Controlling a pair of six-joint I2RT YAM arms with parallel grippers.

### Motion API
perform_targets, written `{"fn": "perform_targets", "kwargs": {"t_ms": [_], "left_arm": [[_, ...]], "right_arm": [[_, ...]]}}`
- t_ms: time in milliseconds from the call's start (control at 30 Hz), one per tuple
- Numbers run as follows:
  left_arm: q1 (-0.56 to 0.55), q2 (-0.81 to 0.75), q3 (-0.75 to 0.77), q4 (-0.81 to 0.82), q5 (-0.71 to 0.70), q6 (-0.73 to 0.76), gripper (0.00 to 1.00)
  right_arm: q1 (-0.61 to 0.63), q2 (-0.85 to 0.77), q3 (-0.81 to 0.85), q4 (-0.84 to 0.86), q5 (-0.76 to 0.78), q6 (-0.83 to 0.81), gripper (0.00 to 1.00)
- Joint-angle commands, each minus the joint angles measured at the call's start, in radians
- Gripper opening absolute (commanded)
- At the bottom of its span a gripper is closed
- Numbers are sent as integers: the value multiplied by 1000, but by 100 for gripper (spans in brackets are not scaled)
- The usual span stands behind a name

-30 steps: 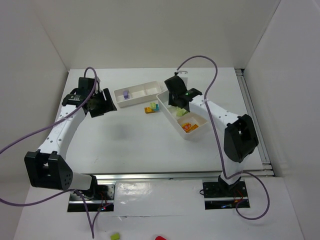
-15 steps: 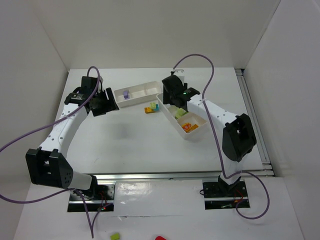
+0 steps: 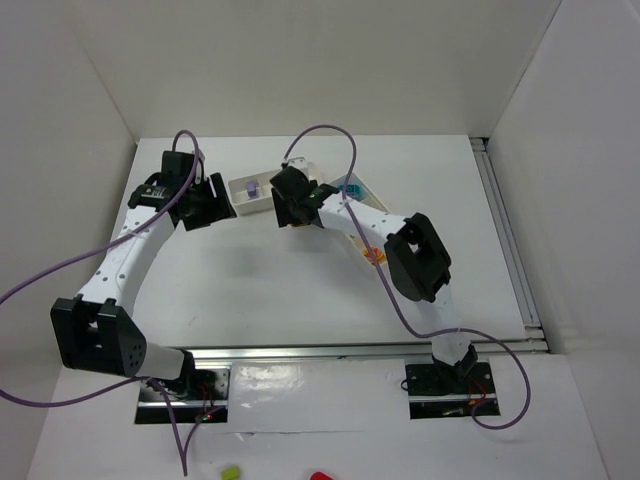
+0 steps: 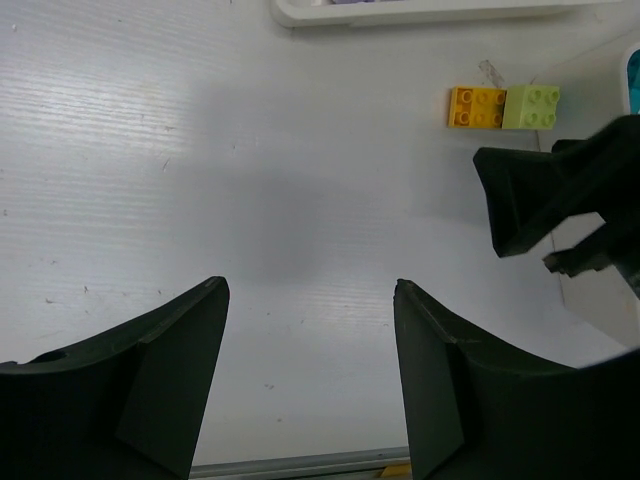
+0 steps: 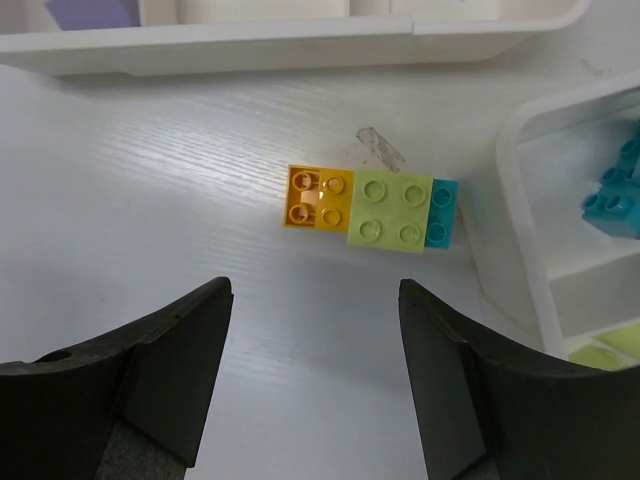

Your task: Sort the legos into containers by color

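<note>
Right claw [image 5: 312, 330] wide, empty, over orange brick [image 5: 318, 198], lime brick [image 5: 390, 209] and teal brick [image 5: 441, 212] touching in a row on the desk [image 5: 150, 200], just beside the white tray [image 5: 515, 200] holding teal bricks [image 5: 615, 195], near the second tray [image 5: 300, 45]; left claw [image 4: 307, 320] wide, empty, over the desk.

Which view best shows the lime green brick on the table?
Right wrist view: the lime green brick sits central, studs clear, between an orange brick and a teal brick. Left wrist view shows it small, near the edge. From the top, the right arm hides it.
</note>
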Motion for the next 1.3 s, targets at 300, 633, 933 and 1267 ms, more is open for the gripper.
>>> {"fn": "perform_targets", "kwargs": {"t_ms": [300, 633, 933, 1267], "left_arm": [[-4, -22, 10, 8, -10, -18, 77], [-4, -13, 10, 8, -10, -18, 77], [-4, -4, 10, 8, -10, -18, 77], [-4, 15, 10, 17, 37, 16, 77]], "right_arm": [[-18, 85, 125, 1, 59, -18, 75], [-58, 140, 187, -39, 85, -38, 75], [-58, 176, 177, -24, 54, -29, 61], [-58, 85, 183, -33, 11, -20, 29]]}}
